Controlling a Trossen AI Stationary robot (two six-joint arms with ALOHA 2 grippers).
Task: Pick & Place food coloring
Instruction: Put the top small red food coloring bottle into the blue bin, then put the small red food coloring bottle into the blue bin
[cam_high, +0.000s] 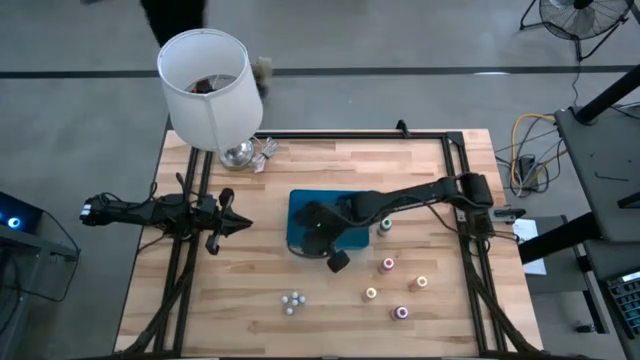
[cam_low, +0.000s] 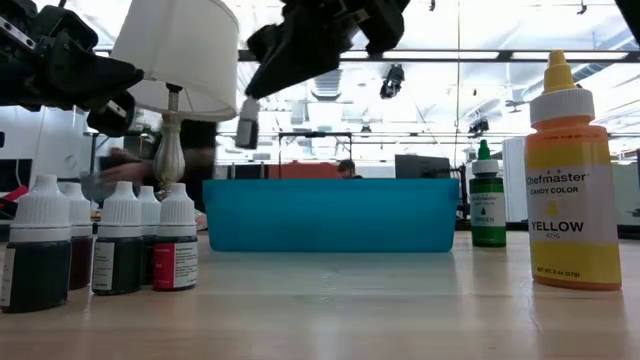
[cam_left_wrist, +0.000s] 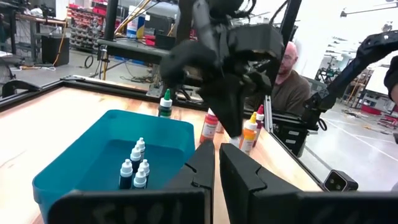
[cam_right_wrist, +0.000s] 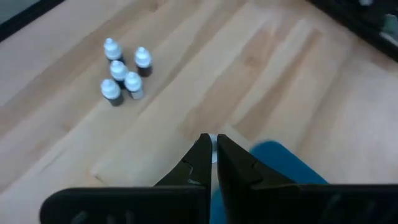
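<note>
Wooden worktop (cam_high: 250, 300), blue tray (cam_high: 297, 232) mid-frame. Right gripper (cam_high: 337, 261) hangs at the tray's lower edge, jaws closed on a small white-capped bottle; left gripper (cam_high: 237, 224) waits mid-left, also closed. Food coloring (cam_high: 293, 301) clusters lower centre. Looks like carry phase: next, bring the bottle over the tray and open

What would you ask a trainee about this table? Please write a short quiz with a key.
1. True or false: the left gripper holds a bottle.
2. Which one stands nearest the tray? A green bottle; B yellow bottle; C orange bottle.
3. How many white-capped bottles stand together on the bare table?

Key: 1 false, it is shut and empty. 2 A. 3 five.
</note>
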